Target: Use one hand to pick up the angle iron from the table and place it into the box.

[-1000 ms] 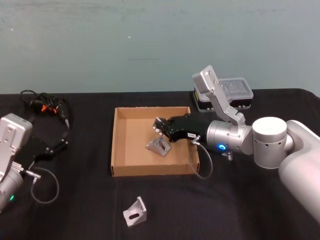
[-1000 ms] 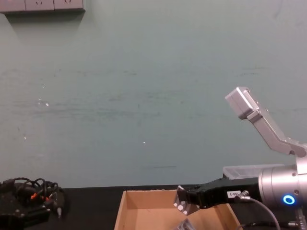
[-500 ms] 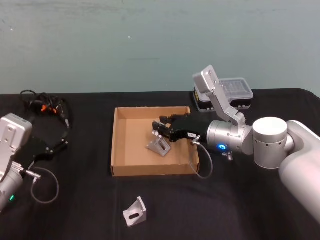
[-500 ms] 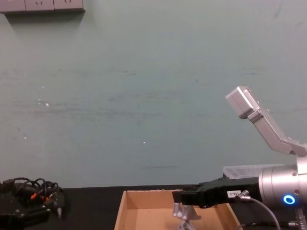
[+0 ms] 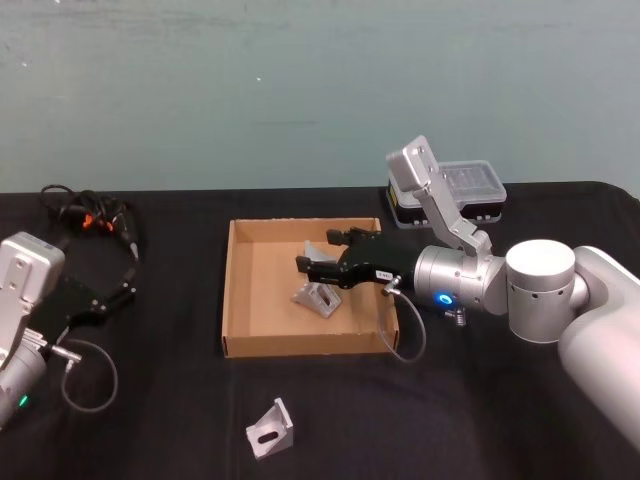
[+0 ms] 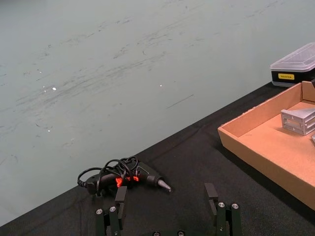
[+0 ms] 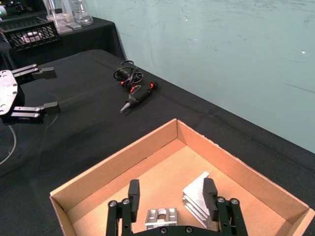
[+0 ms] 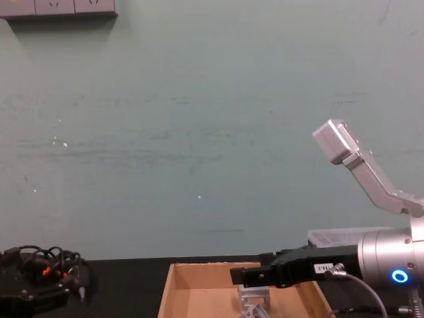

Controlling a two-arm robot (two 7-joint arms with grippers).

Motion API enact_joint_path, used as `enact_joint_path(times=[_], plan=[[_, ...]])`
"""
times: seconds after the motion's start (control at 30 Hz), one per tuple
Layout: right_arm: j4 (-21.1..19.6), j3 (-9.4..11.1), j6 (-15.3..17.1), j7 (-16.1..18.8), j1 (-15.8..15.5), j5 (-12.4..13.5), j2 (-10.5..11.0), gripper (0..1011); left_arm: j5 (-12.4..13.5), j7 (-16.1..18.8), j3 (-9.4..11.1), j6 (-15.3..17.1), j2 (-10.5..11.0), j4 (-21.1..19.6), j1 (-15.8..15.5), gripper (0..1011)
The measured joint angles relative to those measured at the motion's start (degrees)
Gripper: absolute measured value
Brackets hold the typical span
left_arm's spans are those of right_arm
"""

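- left gripper (image 6: 166, 194): parked at the left edge of the desk (image 5: 170, 420), jaws apart and empty. No conflict is expected.
- hot glue gun with its cable: far left rear, well apart from the box (image 5: 300, 341), so it can be ignored.
- box: the walls are low, and open desk is seen off its left and front sides.
- spare angle iron (image 5: 270, 427): flat on the desk in front of the box, well apart from the front wall, with clear room above.
- angle iron (image 5: 318, 297): on the box floor near the middle, below the right gripper (image 7: 172, 189).
- right gripper: held over the box, jaws spread wide, nothing gripped.
- second metal piece (image 7: 198, 197): just beside one finger. It could be snagged and dragged if the arm is pulled back low.
- cable loop (image 5: 403, 352): hangs by the box's right wall, so the box could be tugged on retreat.
- black case (image 5: 470, 185): behind the arm, where room is tight. Lifting first is judged safest.
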Motion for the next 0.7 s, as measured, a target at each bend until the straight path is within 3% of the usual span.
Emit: enact_joint_path(times=[0.13, 0.3, 0.7], plan=[[0.0, 0.0, 0.0, 0.0, 0.0, 0.0, 0.0, 927, 0.0, 0.0, 0.0, 0.0, 0.0, 0.0, 0.0, 1000], [0.0, 0.0, 0.0, 0.0, 0.0, 0.0, 0.0, 1002, 0.0, 0.0, 0.0, 0.0, 0.0, 0.0, 0.0, 1000], [-0.1, 0.0, 0.0, 0.0, -0.1, 0.0, 0.0, 1003, 0.0, 0.0, 0.0, 0.0, 0.0, 0.0, 0.0, 1000]])
